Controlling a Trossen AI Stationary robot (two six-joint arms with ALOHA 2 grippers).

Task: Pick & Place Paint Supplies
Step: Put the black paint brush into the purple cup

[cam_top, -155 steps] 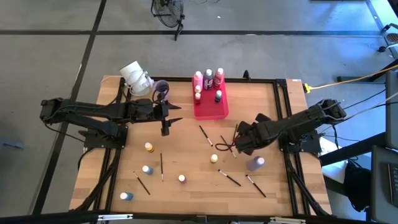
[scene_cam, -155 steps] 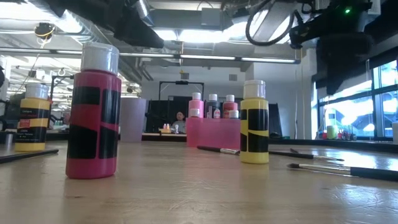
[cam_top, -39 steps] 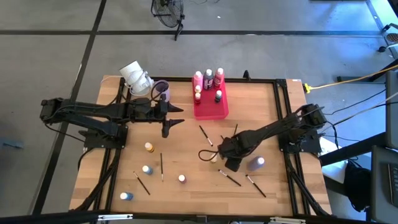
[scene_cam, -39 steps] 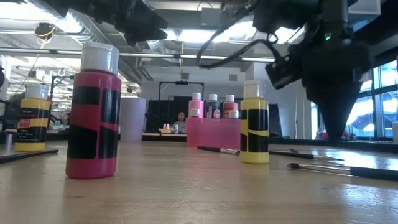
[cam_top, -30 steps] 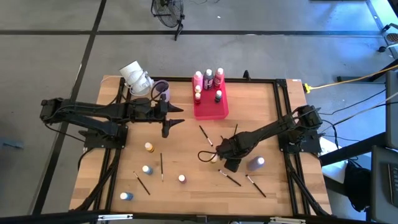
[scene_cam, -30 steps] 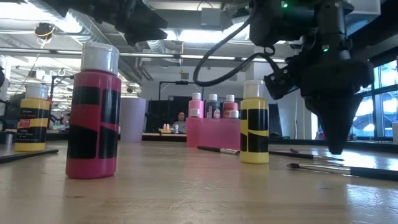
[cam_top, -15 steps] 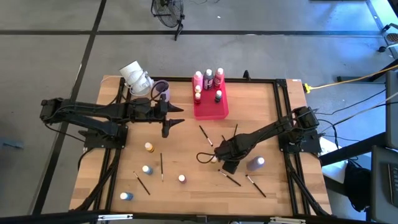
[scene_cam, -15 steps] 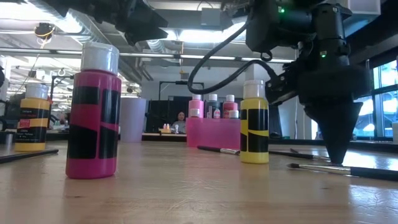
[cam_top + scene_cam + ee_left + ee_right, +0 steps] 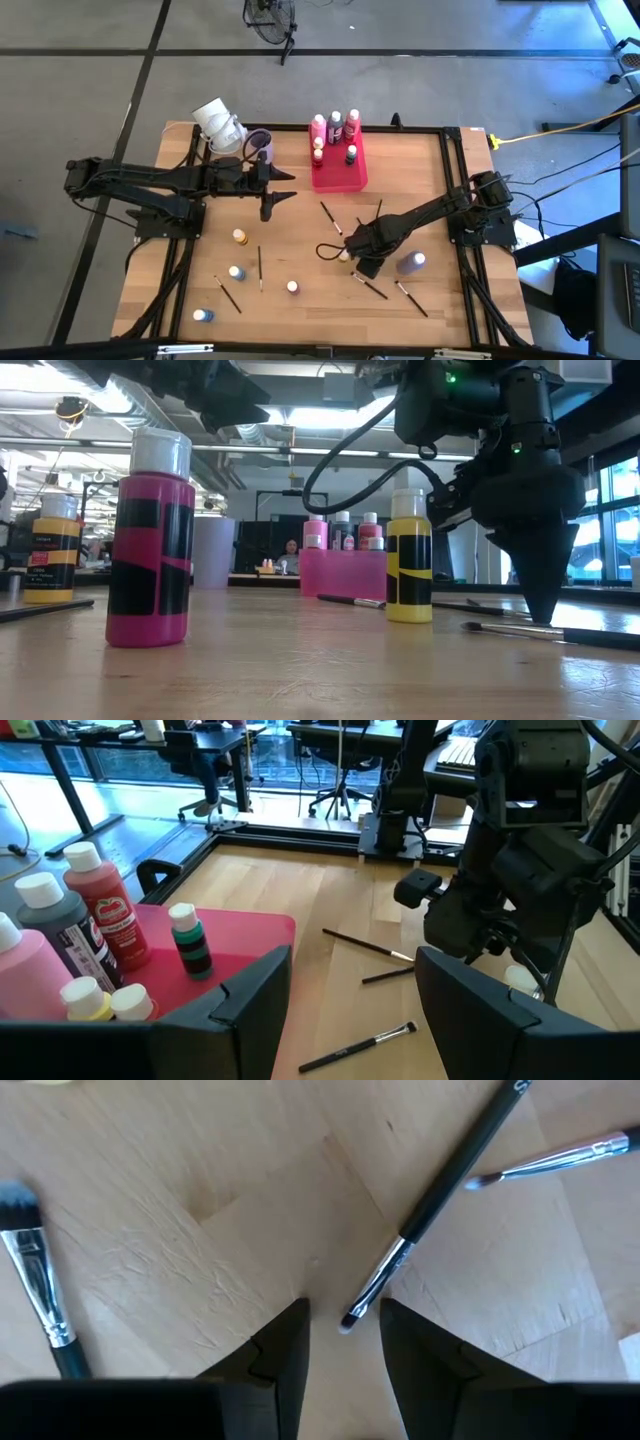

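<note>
Now poised: right hand (image 9: 343, 1342), part-open and empty, straddling thin dark pale-tipped paintbrush (image 9: 440, 1195) beside yellow paint bottle (image 9: 409, 556), ready to pinch; left hand (image 9: 350, 1010), open and empty, waiting by pink-red rectangular tray (image 9: 240, 935).

A pink-red rectangular tray (image 9: 338, 176) sat toward the far edge of the wooden table (image 9: 300, 240), about midway along it, and a lilac cup (image 9: 259, 141) stood to its left, a little apart. A white object (image 9: 218, 122) lay at the far left corner, just beside the cup. Black office chairs (image 9: 340, 790) stood on the floor beyond the table.
</note>
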